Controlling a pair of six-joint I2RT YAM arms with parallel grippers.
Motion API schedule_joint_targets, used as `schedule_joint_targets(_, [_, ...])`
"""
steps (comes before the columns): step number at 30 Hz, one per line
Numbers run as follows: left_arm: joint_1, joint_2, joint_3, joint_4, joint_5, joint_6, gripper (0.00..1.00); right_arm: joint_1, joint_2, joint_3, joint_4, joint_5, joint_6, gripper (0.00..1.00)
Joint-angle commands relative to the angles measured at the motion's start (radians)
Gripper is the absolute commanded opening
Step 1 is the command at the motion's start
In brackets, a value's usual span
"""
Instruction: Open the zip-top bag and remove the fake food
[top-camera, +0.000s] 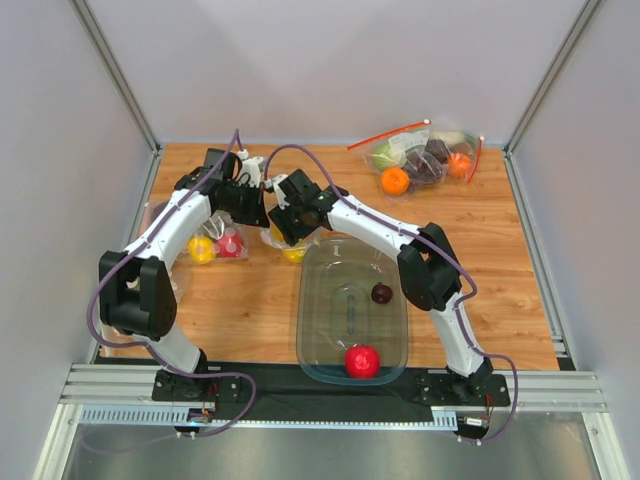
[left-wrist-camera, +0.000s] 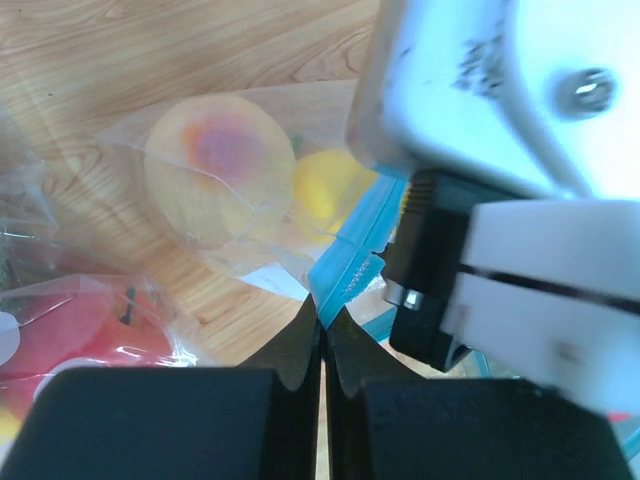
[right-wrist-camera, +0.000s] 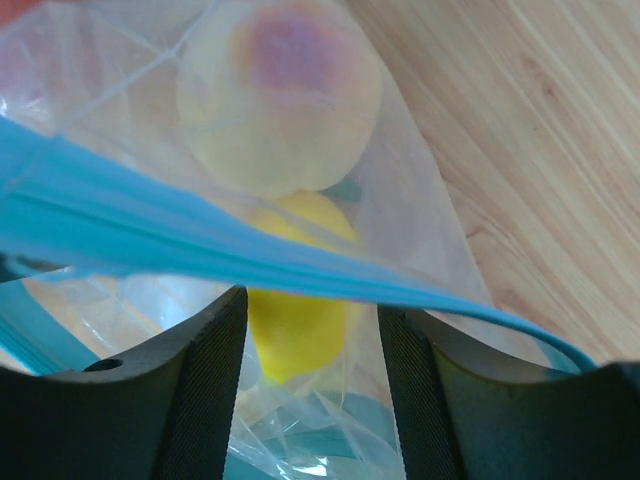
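Note:
The zip-top bag (left-wrist-camera: 262, 262) lies on the wood between my two grippers, its light-blue zip strip (right-wrist-camera: 190, 250) stretched across the right wrist view. My left gripper (left-wrist-camera: 322, 318) is shut on that strip at the bag's mouth. My right gripper (right-wrist-camera: 310, 335) is open inside the mouth. The yellow lemon (right-wrist-camera: 295, 320) sits between its fingers, against the left one and clear of the right one. The orange-yellow peach (right-wrist-camera: 280, 95) lies deeper in the bag. A red apple (top-camera: 362, 360) and a dark plum (top-camera: 382, 293) rest in the clear tub (top-camera: 312, 330).
A second clear bag with a yellow and a red fruit (top-camera: 216, 247) lies just left of my left gripper (top-camera: 258, 212). A larger bag with red zip strips (top-camera: 425, 155) holds fruit at the back right. The tub stands at the near edge beside the right arm.

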Motion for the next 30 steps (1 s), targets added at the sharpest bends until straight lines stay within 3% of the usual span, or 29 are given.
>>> schedule_joint_targets(1, [-0.002, -0.051, 0.023, 0.051, -0.017, -0.006, 0.0, 0.021, 0.007, -0.016, -0.074, -0.001, 0.022, 0.57])
schedule_joint_targets(11, [-0.004, -0.08, -0.057, 0.168, -0.062, -0.074, 0.0, 0.021, 0.026, -0.01, -0.073, -0.072, 0.158, 0.71])
schedule_joint_targets(30, [-0.004, -0.157, -0.149, 0.281, -0.112, -0.15, 0.0, 0.064, 0.154, 0.008, -0.122, 0.068, 0.217, 0.73])
